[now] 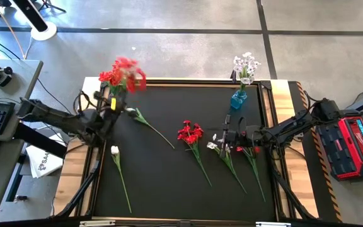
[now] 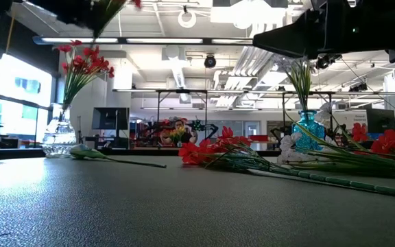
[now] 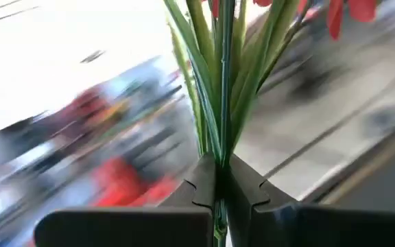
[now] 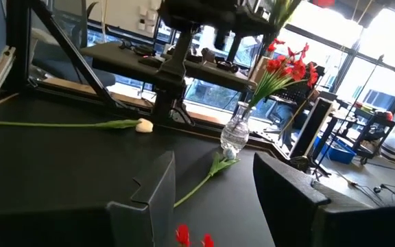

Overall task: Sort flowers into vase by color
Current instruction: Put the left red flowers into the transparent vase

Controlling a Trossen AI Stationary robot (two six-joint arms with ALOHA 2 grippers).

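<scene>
Left wrist view: your left gripper is clamped tight on the green stem of a red flower spray, carried up in the air near the clear glass vase at the mat's far-left corner, which already has red sprays in it. The blue vase, far right, has the white blossoms.

Risks, imo:
- The stem sits thin between the pads w/ long leaves splayed out; any twist and it could slip or pivot, so the tip misses the vase mouth.
- The vase neck is narrow and already crowded; pushing in at an angle could tip the vase or knock out what's in there.
- A white tulip and another white flower lie on the mat just by the left arm; a low sweep could drag them.

Right gripper hangs w/ fingers wide, holding nothing, over the mixed stems right of centre, next to the red spray on the mat. A grab there could catch two stems, red + white tangled.

Writing: white sheet left of the table reads "SAA…", rest cut off. Red case at right has a label, too small to read.
</scene>
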